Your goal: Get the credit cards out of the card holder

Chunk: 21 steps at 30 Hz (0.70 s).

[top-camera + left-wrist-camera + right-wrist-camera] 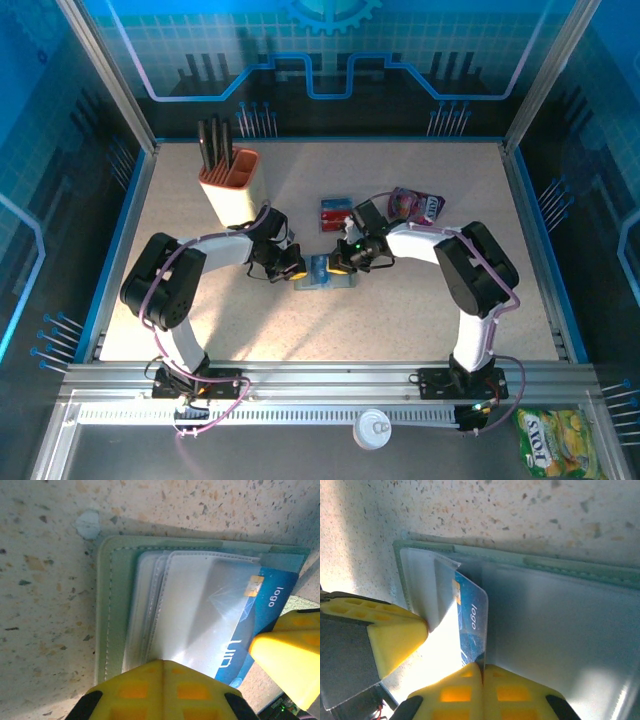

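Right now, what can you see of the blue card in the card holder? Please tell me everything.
The blue card is thin, glossy plastic with rounded corners, a gold chip and white "logo" lettering. It lies nearly flat, partly sticking out of a clear sleeve of the open card holder; the sleeve covers its inner part. The right gripper, closed, appears to pinch its exposed edge.

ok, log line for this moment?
left tool: shut, tips on card holder | right tool: shut on blue card, partly out of sleeve | loose cards: on table
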Each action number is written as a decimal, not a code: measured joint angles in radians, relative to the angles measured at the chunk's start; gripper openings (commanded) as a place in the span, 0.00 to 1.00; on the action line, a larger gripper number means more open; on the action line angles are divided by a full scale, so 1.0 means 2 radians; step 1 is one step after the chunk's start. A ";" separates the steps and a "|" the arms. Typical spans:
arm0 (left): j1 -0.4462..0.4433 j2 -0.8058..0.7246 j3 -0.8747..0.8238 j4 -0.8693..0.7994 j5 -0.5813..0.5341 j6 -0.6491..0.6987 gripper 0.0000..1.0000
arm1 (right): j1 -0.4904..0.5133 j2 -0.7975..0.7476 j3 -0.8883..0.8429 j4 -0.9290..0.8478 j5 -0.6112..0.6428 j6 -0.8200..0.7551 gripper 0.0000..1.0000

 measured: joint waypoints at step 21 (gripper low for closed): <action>0.000 -0.003 0.003 -0.007 0.000 -0.002 0.00 | -0.022 -0.070 0.006 -0.085 0.026 -0.074 0.00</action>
